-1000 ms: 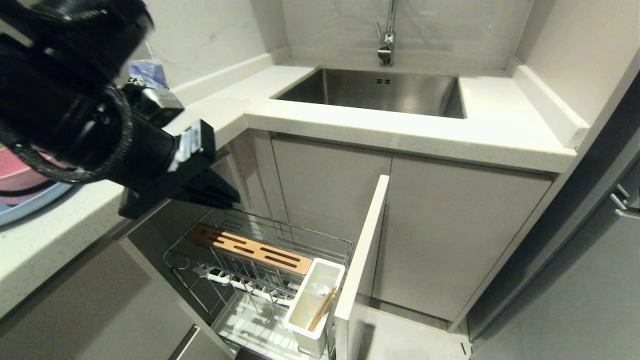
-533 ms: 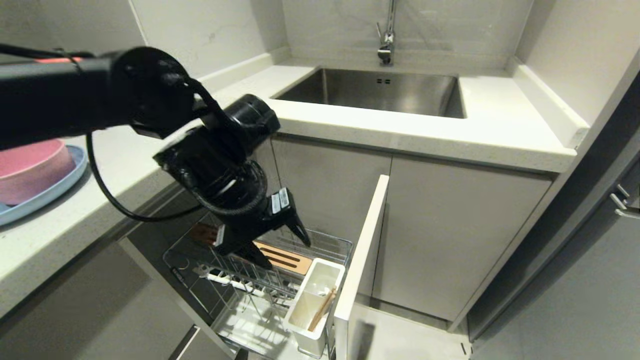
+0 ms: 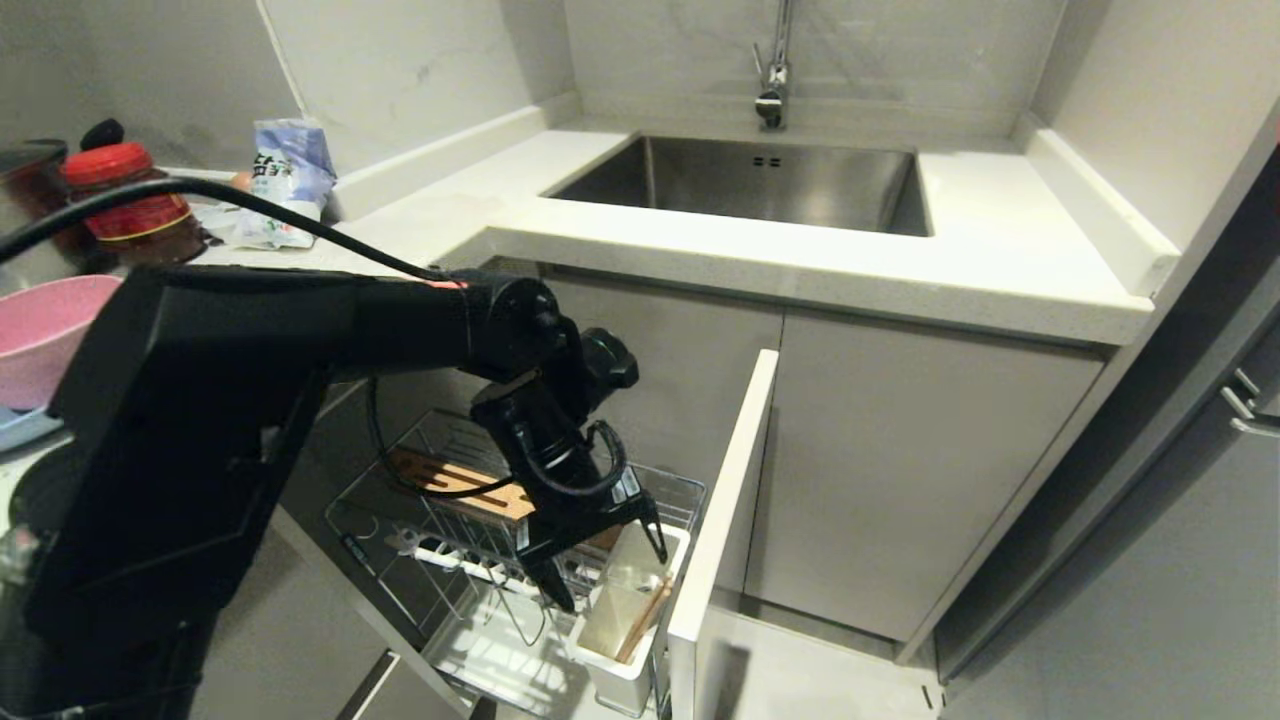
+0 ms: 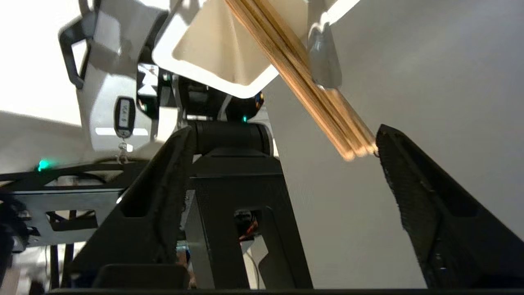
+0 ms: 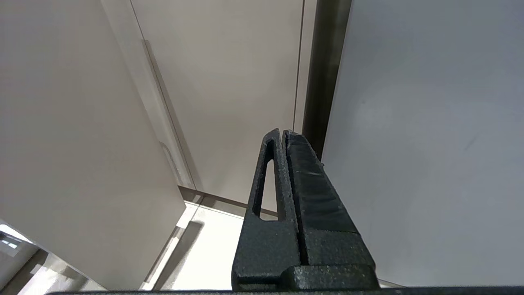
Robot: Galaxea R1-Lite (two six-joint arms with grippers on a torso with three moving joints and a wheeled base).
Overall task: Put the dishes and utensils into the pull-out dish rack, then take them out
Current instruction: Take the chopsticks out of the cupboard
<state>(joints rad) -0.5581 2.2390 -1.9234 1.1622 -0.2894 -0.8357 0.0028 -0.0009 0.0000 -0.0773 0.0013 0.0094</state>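
1. The left claw point(image 3: 605, 570) hangs low in the middle of the head view, right over the white cup point(image 3: 628, 640) at the front of the rack point(image 3: 520, 520). Its two fingers are wide apart and hold nothing.
2. The chopsticks point(image 3: 645, 618) stand leaning inside the cup. In the left wrist view their tips point(image 4: 352, 143) sit between the fingers and almost touch one finger point(image 4: 425, 205).
3. What could go wrong: if the claw shuts while it is off to one side, it may catch only one stick, and the other may drop back or fall out.
4. If the claw goes down too far, a finger may hit the cup rim or the wires and shove the rack.
5. The sticks lean, so a push from the near finger may tip them over before they are caught.
6. The pink bowl point(image 3: 40, 335) sits on the table at the left edge, with a bit of the blue plate point(image 3: 20, 425) under it. The arm is close by and could bump them when it swings back.
7. The right claw point(image 5: 286, 180) is pressed together, holding nothing, down beside the cupboard doors. I cannot see the fork.
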